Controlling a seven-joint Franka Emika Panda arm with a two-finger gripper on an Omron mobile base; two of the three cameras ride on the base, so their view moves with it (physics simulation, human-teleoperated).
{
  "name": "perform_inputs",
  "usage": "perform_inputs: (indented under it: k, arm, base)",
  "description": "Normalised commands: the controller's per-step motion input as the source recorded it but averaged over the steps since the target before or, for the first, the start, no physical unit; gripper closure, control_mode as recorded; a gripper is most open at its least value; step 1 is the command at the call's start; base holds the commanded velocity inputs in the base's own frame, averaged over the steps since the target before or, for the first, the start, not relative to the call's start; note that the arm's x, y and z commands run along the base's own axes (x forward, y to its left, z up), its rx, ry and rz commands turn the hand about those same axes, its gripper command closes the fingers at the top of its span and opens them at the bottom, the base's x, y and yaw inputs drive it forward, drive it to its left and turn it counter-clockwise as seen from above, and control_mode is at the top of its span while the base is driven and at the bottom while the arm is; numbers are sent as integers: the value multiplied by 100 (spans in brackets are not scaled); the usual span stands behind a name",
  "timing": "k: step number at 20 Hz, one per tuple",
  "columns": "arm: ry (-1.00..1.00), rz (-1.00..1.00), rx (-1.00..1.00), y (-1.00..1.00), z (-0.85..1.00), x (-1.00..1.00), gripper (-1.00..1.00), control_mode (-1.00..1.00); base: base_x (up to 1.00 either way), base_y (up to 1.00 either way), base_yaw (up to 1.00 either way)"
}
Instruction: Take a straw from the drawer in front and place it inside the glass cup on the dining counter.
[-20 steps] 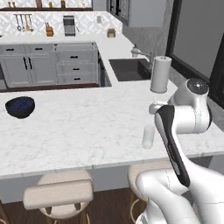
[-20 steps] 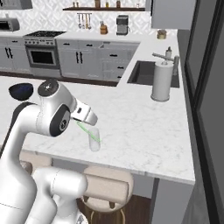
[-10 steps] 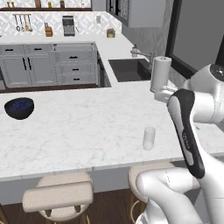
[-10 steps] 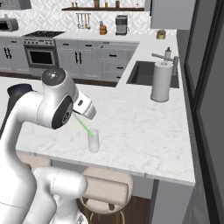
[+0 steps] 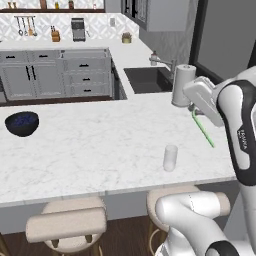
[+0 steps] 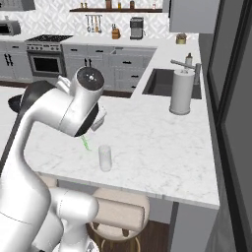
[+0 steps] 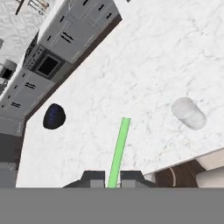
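Note:
My gripper (image 7: 113, 179) is shut on the light-green straw (image 7: 119, 148), which sticks out straight from between the two dark fingertips (image 7: 94, 176). In the left base view the gripper (image 5: 196, 106) hangs above the dining counter (image 5: 100, 145), and the straw (image 5: 203, 129) slants down to the right of the glass cup (image 5: 170, 157). The cup (image 6: 105, 157) stands upright near the counter's front edge, apart from the straw (image 6: 86, 142). From the hand camera the glass cup (image 7: 188, 113) lies to the right of the straw's tip. The wide drawer is out of view.
A white paper towel roll (image 5: 183, 85) stands by the sink (image 6: 162, 81) at the back. A dark bowl (image 5: 22, 123) sits at the counter's left. Beige stools (image 5: 67, 225) line the front edge. Narrow grey drawers (image 5: 85, 77) are on the far wall.
The arm has swung up and to the right in the left base view, carrying the straw from beside the cup to a spot higher and farther right. The cup has not moved.

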Motion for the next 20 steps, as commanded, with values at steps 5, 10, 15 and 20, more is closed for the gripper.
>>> perform_inputs:
  k: [5, 10, 15, 20]
  arm:
    - [0, 0, 34, 19, -5, 24, 100, -100]
    - [0, 0, 23, 0, -27, 32, 100, -100]
    - [0, 0, 16, -1, -24, 37, 100, -100]
    - [0, 0, 2, -20, -12, 32, 100, -100]
  base:
    - [0, 0, 0]
    - [0, 0, 0]
    - [0, 0, 0]
    - [0, 0, 0]
